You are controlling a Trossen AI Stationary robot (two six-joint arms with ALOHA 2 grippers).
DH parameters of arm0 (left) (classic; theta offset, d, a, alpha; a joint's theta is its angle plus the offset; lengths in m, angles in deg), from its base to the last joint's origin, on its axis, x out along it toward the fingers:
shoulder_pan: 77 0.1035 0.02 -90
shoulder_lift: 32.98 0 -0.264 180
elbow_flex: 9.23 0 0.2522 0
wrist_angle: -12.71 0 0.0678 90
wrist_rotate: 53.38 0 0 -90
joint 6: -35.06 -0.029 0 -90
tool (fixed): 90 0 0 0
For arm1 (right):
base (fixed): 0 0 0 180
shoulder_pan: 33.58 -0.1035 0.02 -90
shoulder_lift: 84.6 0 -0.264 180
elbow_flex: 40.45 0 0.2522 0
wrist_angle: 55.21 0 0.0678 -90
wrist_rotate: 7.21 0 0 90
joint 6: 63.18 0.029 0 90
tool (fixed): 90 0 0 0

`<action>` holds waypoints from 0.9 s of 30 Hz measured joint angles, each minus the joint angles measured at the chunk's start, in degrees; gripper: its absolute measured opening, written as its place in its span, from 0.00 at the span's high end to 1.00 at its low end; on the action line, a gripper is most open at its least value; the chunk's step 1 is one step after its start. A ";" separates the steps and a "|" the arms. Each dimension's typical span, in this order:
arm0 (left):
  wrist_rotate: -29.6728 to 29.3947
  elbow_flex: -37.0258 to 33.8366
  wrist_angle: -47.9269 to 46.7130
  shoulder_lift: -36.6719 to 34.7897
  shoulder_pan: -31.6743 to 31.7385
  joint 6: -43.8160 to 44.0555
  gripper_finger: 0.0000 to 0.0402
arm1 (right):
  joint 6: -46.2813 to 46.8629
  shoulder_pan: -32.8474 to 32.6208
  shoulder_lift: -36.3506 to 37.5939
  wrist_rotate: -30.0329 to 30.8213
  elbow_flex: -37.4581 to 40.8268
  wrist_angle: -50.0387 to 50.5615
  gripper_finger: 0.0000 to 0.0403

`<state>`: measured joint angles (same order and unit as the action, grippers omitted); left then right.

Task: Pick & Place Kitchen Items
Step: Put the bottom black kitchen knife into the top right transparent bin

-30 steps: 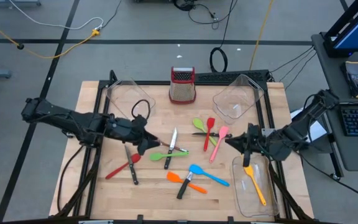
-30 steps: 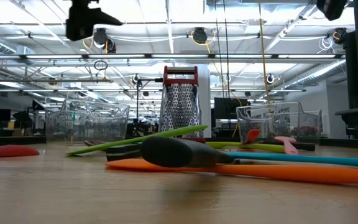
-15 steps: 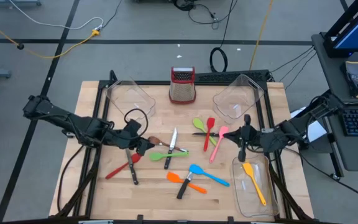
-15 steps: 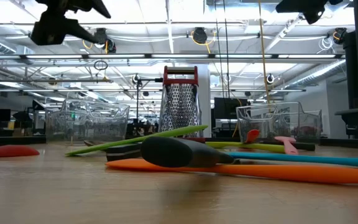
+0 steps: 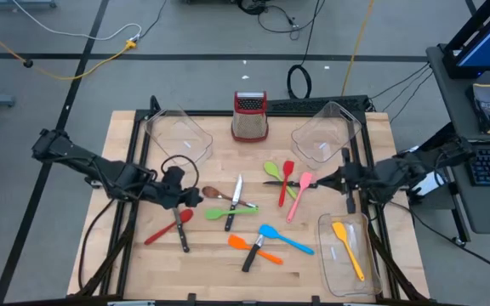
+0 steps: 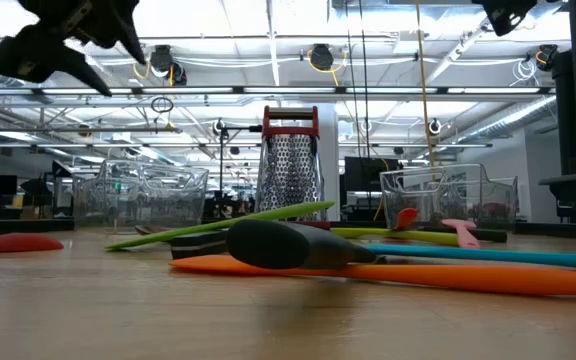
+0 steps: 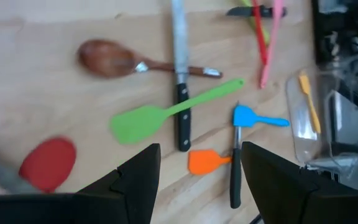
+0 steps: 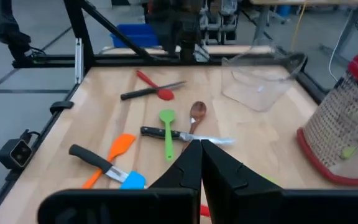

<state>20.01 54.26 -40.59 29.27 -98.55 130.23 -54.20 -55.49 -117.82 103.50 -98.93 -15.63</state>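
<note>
Moved: both arms have pulled back over the last second, left gripper (image 5: 177, 189) toward 9 o'clock, right gripper (image 5: 348, 180) toward 3 o'clock.
Left gripper: fingers apart, empty, hanging above the table just left of the brown spoon (image 5: 212, 193).
Right gripper: fingers together, holding nothing, beside the pink spatula (image 5: 299, 194).
Utensils: 1 yellow spatula (image 5: 347, 247) lies in the bin (image 5: 323, 228) at 4 o'clock; the rest lie scattered mid-table.
Risk: green spatula (image 7: 166, 114) crosses the knife (image 7: 179, 74), so a grab there could drag both.
Views: left wrist view shows that overlap plainly; low view shows only stacked handles.
</note>
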 joint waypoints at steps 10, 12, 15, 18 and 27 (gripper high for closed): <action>1.12 0.00 -2.67 0.81 -3.65 15.24 0.43 | 1.09 0.00 6.68 -1.50 8.05 -3.84 1.00; 3.16 0.00 -2.98 2.14 -4.36 18.24 0.43 | 0.74 0.00 7.48 -2.51 9.27 -5.75 1.00; 6.86 0.02 -3.22 5.01 -5.31 22.38 0.43 | -0.24 -0.02 8.49 -3.01 10.76 -7.65 1.00; 9.96 0.01 -3.22 8.34 -6.35 26.02 0.43 | -0.68 -0.02 9.53 -3.04 11.79 -7.82 1.00; 14.24 0.01 -3.13 13.95 -9.52 36.44 0.43 | -0.64 -0.02 12.73 -6.25 12.78 -7.54 1.00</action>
<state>34.25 54.27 -43.73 43.23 -108.07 166.67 -54.84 -55.51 -105.09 97.25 -86.16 -23.17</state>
